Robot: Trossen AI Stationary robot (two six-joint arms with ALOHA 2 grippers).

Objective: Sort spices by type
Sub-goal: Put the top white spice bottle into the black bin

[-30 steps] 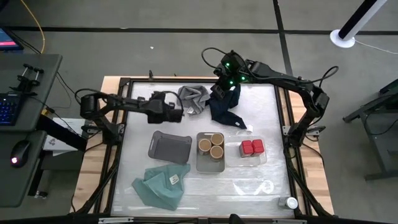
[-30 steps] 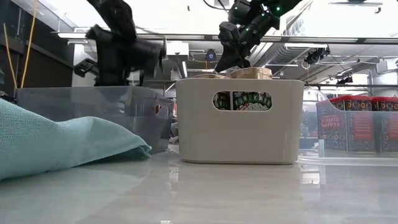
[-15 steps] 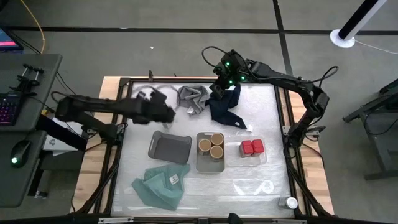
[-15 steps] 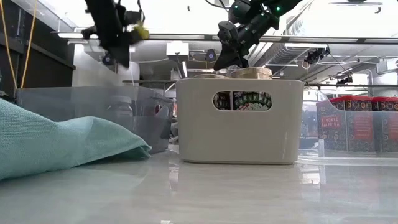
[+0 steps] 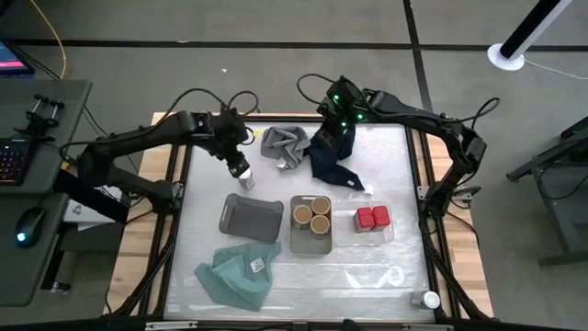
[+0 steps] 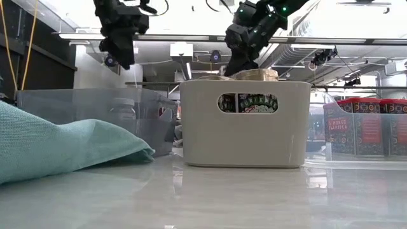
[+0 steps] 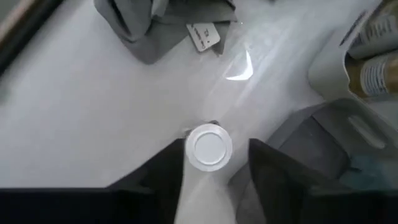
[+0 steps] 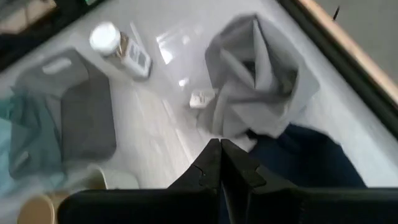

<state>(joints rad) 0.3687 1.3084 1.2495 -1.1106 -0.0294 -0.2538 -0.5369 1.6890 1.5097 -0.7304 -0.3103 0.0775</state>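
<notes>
Spice jar (image 7: 210, 147), white-capped, stands on the table (image 5: 367, 276) just beside the grey tray (image 5: 250, 218), well below the left gripper (image 7: 214, 163)'s parted fingers, seemingly unheld. Right gripper (image 8: 220, 163) hovers shut over the navy cloth (image 5: 333, 156).
</notes>
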